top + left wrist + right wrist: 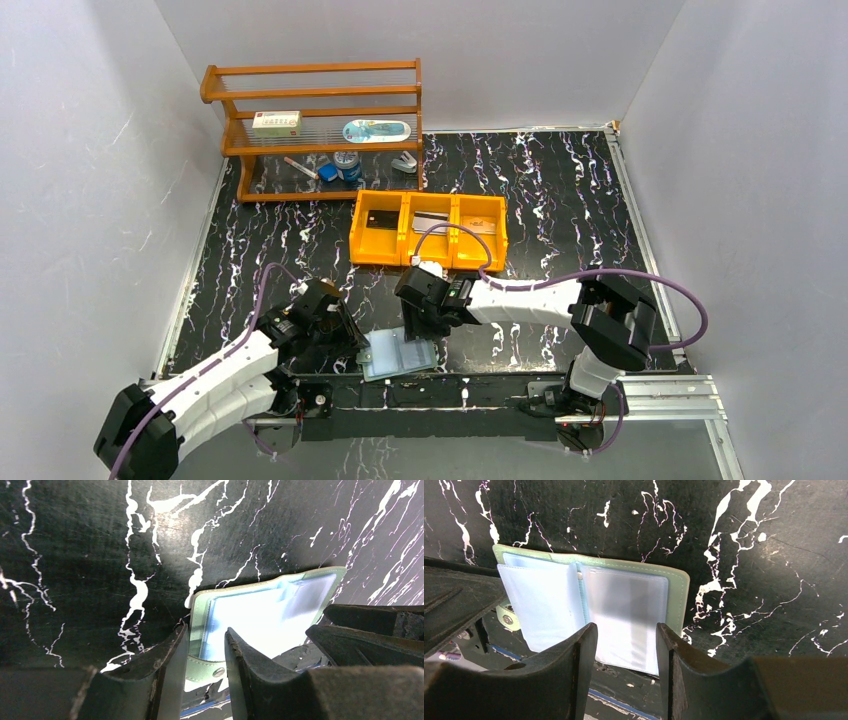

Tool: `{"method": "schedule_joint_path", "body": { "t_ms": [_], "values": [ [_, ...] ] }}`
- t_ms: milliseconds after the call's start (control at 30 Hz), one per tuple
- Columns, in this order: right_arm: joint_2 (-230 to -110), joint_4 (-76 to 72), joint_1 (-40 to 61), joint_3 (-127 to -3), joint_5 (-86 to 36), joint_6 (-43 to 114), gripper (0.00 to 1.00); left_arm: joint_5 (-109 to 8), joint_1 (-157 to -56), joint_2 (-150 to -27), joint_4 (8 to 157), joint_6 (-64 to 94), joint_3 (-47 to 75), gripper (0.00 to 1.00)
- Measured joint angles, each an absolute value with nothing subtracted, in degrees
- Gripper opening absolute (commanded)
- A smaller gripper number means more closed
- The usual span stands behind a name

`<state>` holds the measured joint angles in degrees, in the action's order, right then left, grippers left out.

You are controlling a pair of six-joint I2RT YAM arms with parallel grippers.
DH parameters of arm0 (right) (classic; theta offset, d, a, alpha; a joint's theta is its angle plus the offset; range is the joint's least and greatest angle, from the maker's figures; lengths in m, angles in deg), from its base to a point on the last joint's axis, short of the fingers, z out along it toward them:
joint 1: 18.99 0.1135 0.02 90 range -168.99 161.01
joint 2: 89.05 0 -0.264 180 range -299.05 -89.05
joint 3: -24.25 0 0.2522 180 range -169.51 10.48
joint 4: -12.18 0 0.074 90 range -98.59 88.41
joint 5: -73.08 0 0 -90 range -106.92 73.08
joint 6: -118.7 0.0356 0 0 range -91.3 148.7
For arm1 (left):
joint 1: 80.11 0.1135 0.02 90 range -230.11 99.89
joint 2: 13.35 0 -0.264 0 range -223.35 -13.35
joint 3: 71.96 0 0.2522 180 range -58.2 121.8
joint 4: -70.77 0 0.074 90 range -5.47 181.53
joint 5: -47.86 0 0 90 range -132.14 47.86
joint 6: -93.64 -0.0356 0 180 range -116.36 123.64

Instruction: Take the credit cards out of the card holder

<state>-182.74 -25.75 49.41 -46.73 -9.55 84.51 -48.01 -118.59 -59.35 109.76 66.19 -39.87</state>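
Top view: card holder (400,355) lies open & flat at the near edge of the table (560,200), btw the two grippers. The left gripper (350,335) is at its left edge, the right gripper (418,330) over its far edge. The credit cards look to be in the orange tray (428,260) well behind: black card (383,221) in the left bin, silver-grey card (432,222) in the mid bin, tan card (478,227) in the right bin, tho small here. Left wrist view: left fingers (167,670) are apart, straddling the holder's snap tab (215,671), not pinching it as far as I can tell. Right wrist view: right fingers (671,665) are apart w/ nothing btw them, hanging over the right-hand pocket page (626,600). The pockets look pale & glossy, no card seen inside. Handling, my guess: the holder is light & floppy and will slide or fold if tugged, so pin it by the green cover or tab. The cards are thin, stiff & slick, so take one by an exposed short edge and pull straight along the pocket.
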Motion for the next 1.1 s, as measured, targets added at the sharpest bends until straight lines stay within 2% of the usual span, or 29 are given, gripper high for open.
{"method": "schedule_joint_path", "body": {
  "t_ms": [800,1100],
  "values": [
    [-184.3,-27.2,49.7,-47.2,-8.3,84.8,0.55,-49.3,-118.6,-60.8,107.9,63.4,-39.9,0.25],
    [-185.1,-24.9,49.8,-47.1,-10.5,84.2,0.46,-49.4,-118.6,-60.7,107.9,62.6,-39.9,0.22]
  ]
}}
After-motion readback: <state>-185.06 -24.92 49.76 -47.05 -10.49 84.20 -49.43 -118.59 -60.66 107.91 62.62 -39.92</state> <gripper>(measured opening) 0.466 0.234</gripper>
